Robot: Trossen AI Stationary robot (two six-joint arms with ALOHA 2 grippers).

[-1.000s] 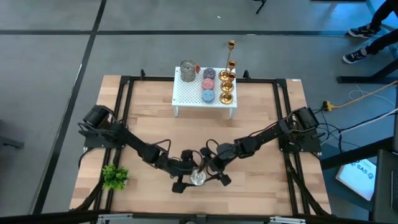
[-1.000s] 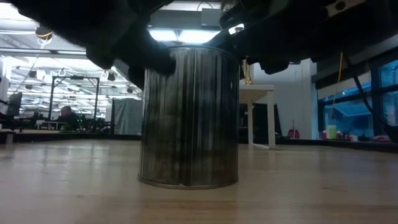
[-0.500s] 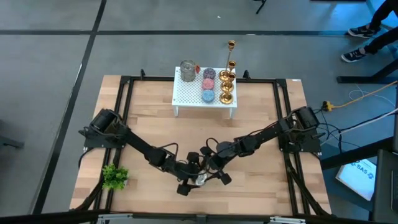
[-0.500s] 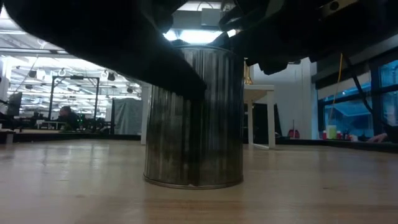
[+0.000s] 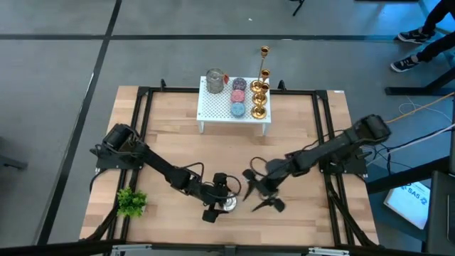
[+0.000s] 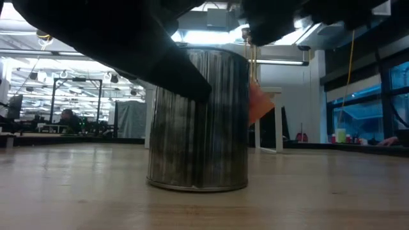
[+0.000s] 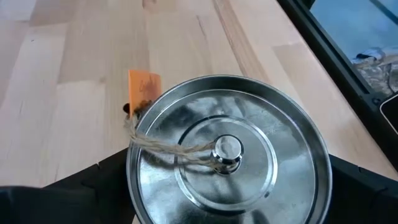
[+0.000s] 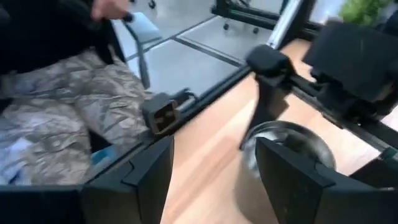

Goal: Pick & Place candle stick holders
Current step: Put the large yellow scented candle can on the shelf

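Note:
A silver lidded tin with a twine-tied orange tag stands upright on its base near the table's front middle; it fills the low view. My left gripper is closed around it. My right gripper is open and empty just to the tin's right. Several gold candle stick holders stand on their round bases on the right end of a white perforated stand at the far edge. No gripper touches them. My left gripper has the tin between its two fingers, one on each side of the round wall just below the lid's rim. The fingers come slanting down from the table's left; one finger lies against the upper wall. The tin stands upright on the table.
The white stand also bears a second silver tin and flat pink, blue and purple discs. A small green plant sits at the front left. A black frame runs round the table. A person's camouflage-clad legs show beyond the table.
My left gripper has gone toward the table's right and closed around the tin, which has slid slightly. My right gripper has risen and drawn back a little toward the table's right edge, uncovering the orange tag in the low view.

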